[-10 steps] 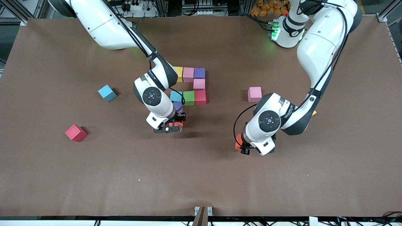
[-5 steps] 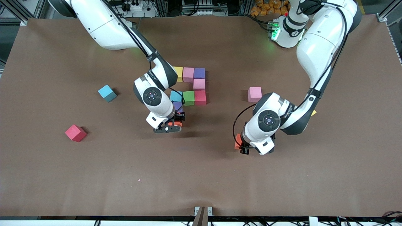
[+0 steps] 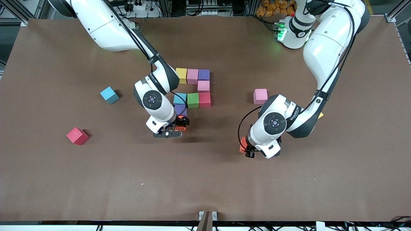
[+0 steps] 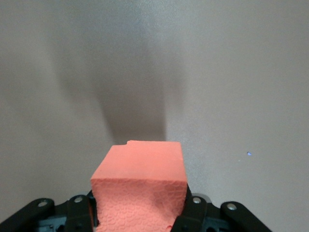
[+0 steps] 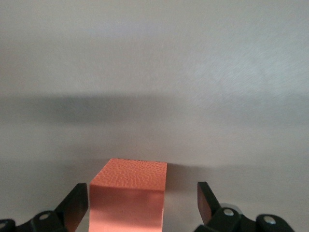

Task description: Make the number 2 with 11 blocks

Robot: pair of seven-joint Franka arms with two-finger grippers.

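Looking nearest the front camera, I see my left gripper (image 3: pixel 246 148) pinching an orange block (image 4: pixel 140 186) between its fingers, clear above the bench (image 3: pixel 205 179); the front view shows only a sliver of it. My right gripper (image 3: pixel 176 127) stands with fingers (image 5: pixel 77 205) spread either side of a second orange block (image 5: pixel 129 193), mostly hidden under the wrist. Just farther on, touching that block, sits the unfinished number 2 (image 3: pixel 194 88). Loose red (image 3: pixel 77 135), blue (image 3: pixel 109 95) and pink (image 3: pixel 260 96) blocks lie apart.
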